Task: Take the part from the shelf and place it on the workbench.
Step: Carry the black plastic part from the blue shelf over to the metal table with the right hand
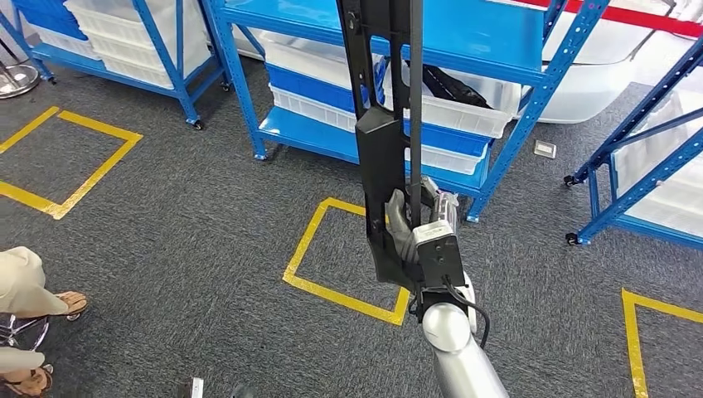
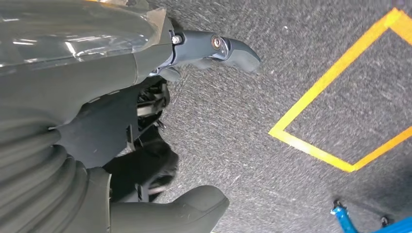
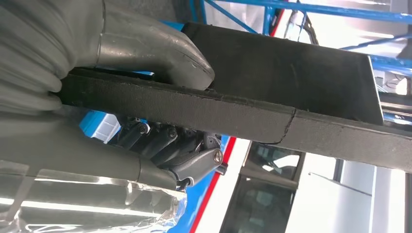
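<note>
The left robot hand (image 2: 145, 160) hung over the carpet (image 2: 272, 92), holding nothing, its thumb and fingers apart. The right robot hand (image 1: 412, 222) gripped the part (image 1: 383, 124), thumb pressed on one face and fingers wrapped behind it. The part stood nearly upright from that hand, its long axis running up past the blue shelf (image 1: 464, 33) behind. The carpeted floor was visible below the part, with a yellow-taped square on it.
</note>
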Available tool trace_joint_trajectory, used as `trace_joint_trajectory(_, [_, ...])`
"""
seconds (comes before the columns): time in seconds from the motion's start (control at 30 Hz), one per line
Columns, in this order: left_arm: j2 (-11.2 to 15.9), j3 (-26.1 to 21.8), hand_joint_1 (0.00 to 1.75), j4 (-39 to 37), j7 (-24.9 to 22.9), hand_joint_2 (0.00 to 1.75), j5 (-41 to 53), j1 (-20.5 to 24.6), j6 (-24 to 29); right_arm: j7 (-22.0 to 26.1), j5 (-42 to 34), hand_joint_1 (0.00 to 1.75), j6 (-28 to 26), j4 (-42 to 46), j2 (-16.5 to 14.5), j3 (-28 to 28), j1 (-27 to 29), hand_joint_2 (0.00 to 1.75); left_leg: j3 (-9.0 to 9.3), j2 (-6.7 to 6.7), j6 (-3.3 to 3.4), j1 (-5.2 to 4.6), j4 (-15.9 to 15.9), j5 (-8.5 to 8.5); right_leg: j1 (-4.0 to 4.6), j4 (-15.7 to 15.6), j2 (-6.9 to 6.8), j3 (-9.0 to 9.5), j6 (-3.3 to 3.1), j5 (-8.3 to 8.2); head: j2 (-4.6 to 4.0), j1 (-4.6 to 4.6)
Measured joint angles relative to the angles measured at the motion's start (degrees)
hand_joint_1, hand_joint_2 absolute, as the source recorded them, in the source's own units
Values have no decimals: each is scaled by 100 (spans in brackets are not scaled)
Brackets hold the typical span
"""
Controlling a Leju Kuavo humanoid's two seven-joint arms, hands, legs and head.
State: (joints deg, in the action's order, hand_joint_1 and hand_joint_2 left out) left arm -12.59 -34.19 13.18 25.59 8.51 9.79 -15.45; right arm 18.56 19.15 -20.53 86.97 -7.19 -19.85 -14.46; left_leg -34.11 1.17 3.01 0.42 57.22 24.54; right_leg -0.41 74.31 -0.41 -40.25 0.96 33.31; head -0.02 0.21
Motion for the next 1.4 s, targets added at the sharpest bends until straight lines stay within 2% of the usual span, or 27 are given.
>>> trace_joint_trajectory(0.03, [0,0,0,0,0,175,-2,-4,7,2,-3,175,4,-1,10,2,9,175,-6,52,-8,2,3,-10,-19,-127,7,85,52,-77,0,2])
trace_joint_trajectory(0.1, [-2,0,0,0,0,175,-3,-2,31,8,-11,175,10,-1,19,3,10,175,-15,157,-40,8,18,-23,-83,-873,95,487,166,-366,0,5])
trace_joint_trajectory(0.17, [-5,1,0,1,0,175,-2,10,52,16,-21,175,11,1,20,4,5,175,-68,247,-101,-4,65,-31,-123,-1494,262,800,205,-538,0,6])
trace_joint_trajectory(0.2, [-7,1,0,1,0,175,0,12,68,18,-25,175,11,1,20,7,5,175,-106,287,-140,-4,81,-45,-122,-1611,321,847,194,-559,0,6])
trace_joint_trajectory(0.27, [-8,1,0,2,-7,175,4,7,109,22,-34,175,11,0,17,16,2,175,-166,351,-218,22,83,-84,-103,-1629,284,832,133,-585,0,4])
trace_joint_trajectory(0.33, [-8,1,0,2,-24,175,2,2,149,29,-51,175,13,0,3,27,-13,175,-257,243,-272,45,241,24,-111,-1649,200,831,60,-624,0,-13])
trace_joint_trajectory(0.37, [-9,1,0,2,-28,175,-4,7,155,39,-58,175,13,1,-4,34,-20,175,-360,141,-292,50,475,172,-114,-1660,151,832,20,-637,0,-28])
trace_joint_trajectory(0.43, [-14,1,0,2,-10,175,-31,19,127,64,-64,175,14,2,-10,48,-15,175,-676,-35,-328,56,1210,560,-79,-1662,41,830,-29,-640,0,-55])
trace_joint_trajectory(0.47, [-19,1,0,2,8,175,-43,22,105,79,-63,175,15,1,-10,54,-9,175,-815,-64,-339,59,1537,692,-59,-1661,-14,827,-40,-637,0,-56])
trace_joint_trajectory(0.5, [-26,2,0,2,30,175,-44,23,87,92,-61,175,16,1,-9,58,-2,175,-882,-81,-343,62,1714,738,-44,-1661,-69,824,-43,-635,0,-56])
trace_joint_trajectory(0.53, [-35,9,0,2,53,175,-18,24,87,105,-56,175,18,1,-10,60,2,175,-837,-95,-336,62,1670,677,-32,-1660,-118,823,-44,-634,0,-56])
trace_joint_trajectory(0.57, [-47,27,0,3,74,175,27,28,107,116,-51,175,18,2,-10,61,4,175,-687,-114,-319,62,1427,540,-24,-1660,-163,825,-44,-633,0,-57])
trace_joint_trajectory(0.63, [-78,124,0,9,110,175,243,56,285,139,-37,175,18,14,-16,64,5,175,-234,-254,-265,33,650,247,4,-1656,-244,827,-41,-631,0,-56])
trace_joint_trajectory(0.7, [-118,300,0,15,136,175,564,100,576,162,-27,175,18,33,-24,64,9,175,-1,-365,-211,-21,199,152,42,-1648,-319,810,-33,-631,0,-51])
trace_joint_trajectory(0.77, [-148,503,0,15,153,175,819,120,815,175,-25,175,18,46,-33,56,19,175,-10,-312,-157,-56,137,144,53,-1646,-397,801,-12,-628,0,-46])
trace_joint_trajectory(0.83, [-172,666,0,15,165,175,931,122,945,180,-24,175,15,68,-39,46,28,175,-2,-231,-83,-43,83,95,38,-1539,-319,744,19,-546,0,-43])
trace_joint_trajectory(0.9, [-196,774,0,16,178,175,958,132,976,187,-24,175,11,94,-33,43,33,175,5,-151,-19,-22,46,51,16,-1047,-126,521,5,-283,0,-27])
trace_joint_trajectory(0.97, [-208,833,0,16,208,175,906,134,808,195,-29,175,10,104,-20,42,60,175,-11,-50,4,-22,47,38,-9,-298,-32,188,-17,13,0,-8])
trace_joint_trajectory(1.0, [-210,844,0,15,224,175,840,127,641,199,-36,175,10,104,-11,42,77,175,-16,9,5,-22,50,36,-24,-68,-19,80,2,66,0,-5])
trace_joint_trajectory(1.03, [-209,844,0,15,236,175,762,120,467,204,-45,175,11,104,-3,42,90,175,-19,67,3,-20,55,35,-40,-50,-12,72,45,28,0,-1])
trace_joint_trajectory(1.07, [-209,840,0,14,240,175,697,113,339,208,-54,175,11,107,3,42,96,175,-19,129,-1,-15,63,35,-64,-268,5,177,106,-98,0,2])
trace_joint_trajectory(1.13, [-205,836,0,14,251,175,630,106,238,216,-63,175,7,116,12,42,104,175,-31,243,-36,-7,97,45,-131,-1005,135,532,227,-394,0,3])
trace_joint_trajectory(1.17, [-203,834,0,15,264,175,621,105,233,230,-65,175,2,129,15,42,120,175,-59,300,-68,-7,128,51,-152,-1301,220,671,245,-485,0,3])
trace_joint_trajectory(1.23, [-196,833,0,14,300,175,602,87,232,278,-73,175,-11,158,26,40,203,175,-130,389,-147,-6,165,36,-145,-1505,313,761,215,-518,0,-2])
trace_joint_trajectory(1.3, [-188,833,0,13,327,175,588,41,233,328,-87,175,-26,193,34,39,317,175,-176,432,-202,22,185,28,-128,-1516,240,763,162,-541,0,-4])
trace_joint_trajectory(1.37, [-181,833,0,13,339,175,576,10,234,357,-97,175,-32,229,34,36,385,175,-276,255,-243,34,392,173,-128,-1527,161,772,98,-555,0,-27])
trace_joint_trajectory(1.4, [-179,833,0,13,343,175,570,9,234,368,-99,175,-33,248,35,35,403,175,-404,116,-262,37,671,332,-117,-1530,115,774,55,-555,0,-42])
